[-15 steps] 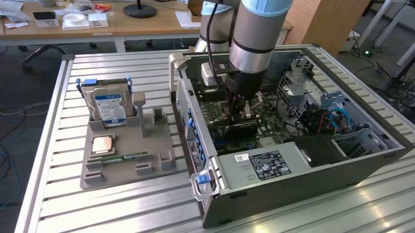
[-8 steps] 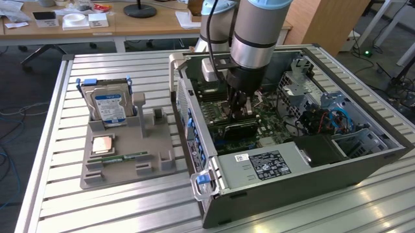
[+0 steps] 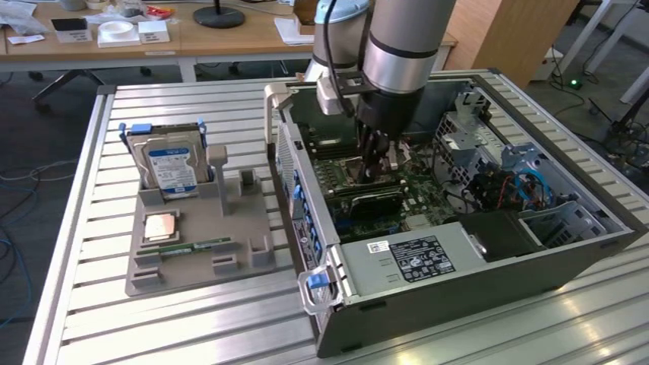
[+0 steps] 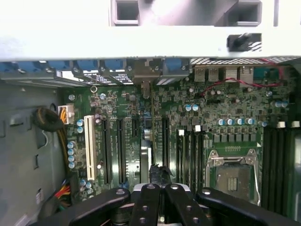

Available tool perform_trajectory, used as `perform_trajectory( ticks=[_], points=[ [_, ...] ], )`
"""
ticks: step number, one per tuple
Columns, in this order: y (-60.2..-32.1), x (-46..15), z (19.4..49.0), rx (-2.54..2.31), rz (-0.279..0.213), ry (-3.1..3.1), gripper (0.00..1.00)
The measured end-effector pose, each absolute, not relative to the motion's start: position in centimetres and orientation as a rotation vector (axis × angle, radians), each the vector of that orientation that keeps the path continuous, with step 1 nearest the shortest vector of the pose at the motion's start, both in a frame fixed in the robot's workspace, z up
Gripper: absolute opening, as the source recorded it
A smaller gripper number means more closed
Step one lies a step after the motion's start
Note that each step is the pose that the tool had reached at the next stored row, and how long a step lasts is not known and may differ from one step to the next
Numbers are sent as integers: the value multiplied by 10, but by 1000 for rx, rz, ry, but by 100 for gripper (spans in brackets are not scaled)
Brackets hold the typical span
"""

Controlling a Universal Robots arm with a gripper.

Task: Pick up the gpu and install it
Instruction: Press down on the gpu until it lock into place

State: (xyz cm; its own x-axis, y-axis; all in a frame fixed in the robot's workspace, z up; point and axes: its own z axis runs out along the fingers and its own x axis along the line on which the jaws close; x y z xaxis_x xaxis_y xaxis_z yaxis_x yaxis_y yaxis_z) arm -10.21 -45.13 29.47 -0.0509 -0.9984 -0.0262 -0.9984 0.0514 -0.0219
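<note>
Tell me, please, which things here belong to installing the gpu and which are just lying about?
Job in hand: gpu, edge-on over the motherboard; pincer; computer case.
Lying about: hard drive, RAM stick, grey holder beside the case.

Work surface: a table (image 3: 182,319) of pale slatted metal profiles, grooves running along the exterior view's width, with bright glare on the slats nearest the camera. Behind it, wooden desks (image 3: 203,38) cluttered with white boxes (image 3: 117,32), papers and a black round lamp base (image 3: 219,17). Tall wooden panel (image 3: 507,34) toward the exterior view's right. Floor dark grey carpet (image 3: 41,152), loose cables (image 3: 20,179) trailing at the left edge. Chair base with castors (image 3: 71,80) under the desk. White table legs (image 3: 609,34) at far right.
</note>
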Motion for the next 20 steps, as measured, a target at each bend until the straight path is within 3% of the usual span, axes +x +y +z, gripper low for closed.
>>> perform_trajectory(
  ticks=[4,20],
  points=[
    [-451,-102,306,-2140,3,2253,11],
    [-451,-95,307,-2140,3,2253,11]
  ],
)
